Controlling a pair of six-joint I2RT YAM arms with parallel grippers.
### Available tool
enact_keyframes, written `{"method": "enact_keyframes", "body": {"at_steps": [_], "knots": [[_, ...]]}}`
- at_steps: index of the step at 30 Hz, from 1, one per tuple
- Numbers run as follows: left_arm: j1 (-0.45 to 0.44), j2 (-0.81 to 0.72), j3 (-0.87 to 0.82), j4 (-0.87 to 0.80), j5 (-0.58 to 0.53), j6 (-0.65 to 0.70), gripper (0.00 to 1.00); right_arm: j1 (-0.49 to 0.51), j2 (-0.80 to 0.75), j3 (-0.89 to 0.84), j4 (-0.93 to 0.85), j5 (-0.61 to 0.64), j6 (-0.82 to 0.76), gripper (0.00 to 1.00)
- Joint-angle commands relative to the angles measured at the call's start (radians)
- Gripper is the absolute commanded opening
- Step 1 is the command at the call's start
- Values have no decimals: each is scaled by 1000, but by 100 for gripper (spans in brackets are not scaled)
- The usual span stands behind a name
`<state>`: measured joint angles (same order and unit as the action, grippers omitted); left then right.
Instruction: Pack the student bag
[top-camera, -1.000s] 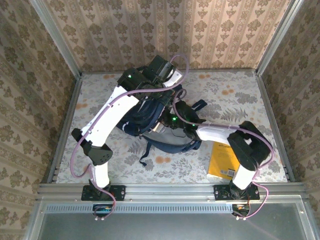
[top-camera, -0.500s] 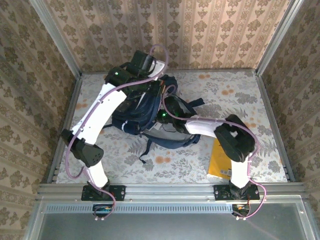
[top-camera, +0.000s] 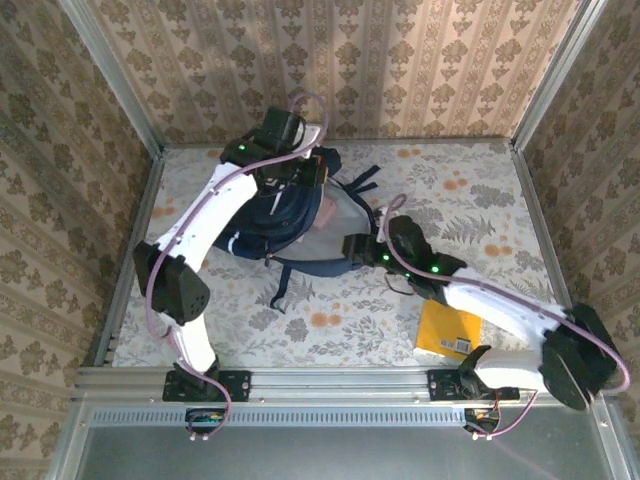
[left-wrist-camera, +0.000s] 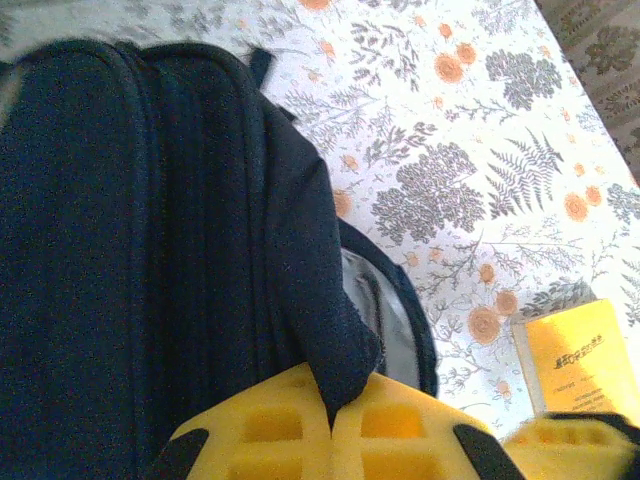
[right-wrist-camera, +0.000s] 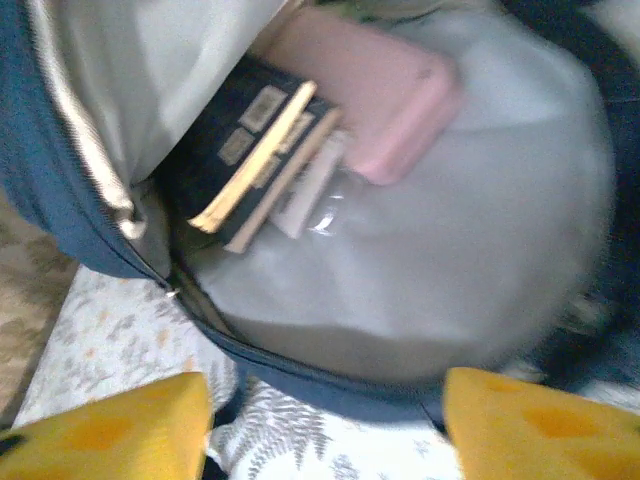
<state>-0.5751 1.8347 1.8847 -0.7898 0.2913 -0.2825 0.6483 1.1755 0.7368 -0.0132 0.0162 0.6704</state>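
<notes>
Pulled back from the student bag (top-camera: 290, 215), my right jaws stand apart and empty at its mouth, a pink case (right-wrist-camera: 370, 90) and what looks like a dark book (right-wrist-camera: 240, 160) sitting inside, left jaws clamped on its rim, far across the surface (top-camera: 480, 200) — one more item packed, yellow book (top-camera: 447, 330) likely next.

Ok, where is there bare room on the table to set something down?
Bare tablecloth far right, between the student bag and the right wall; also a near strip between the bag, the front rail and the yellow book. Crowded mid-table, where the right gripper faces the bag's open mouth.
</notes>
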Motion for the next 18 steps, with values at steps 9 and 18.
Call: {"method": "enact_keyframes", "body": {"at_steps": [9,18], "knots": [[-98,-43,-152,132,87,-49,46,-153,-283,-84,-710,207,34,3],[-186,-86,-249,111,80,-19,52,-252,-121,-142,-824,377,256,2]]}}
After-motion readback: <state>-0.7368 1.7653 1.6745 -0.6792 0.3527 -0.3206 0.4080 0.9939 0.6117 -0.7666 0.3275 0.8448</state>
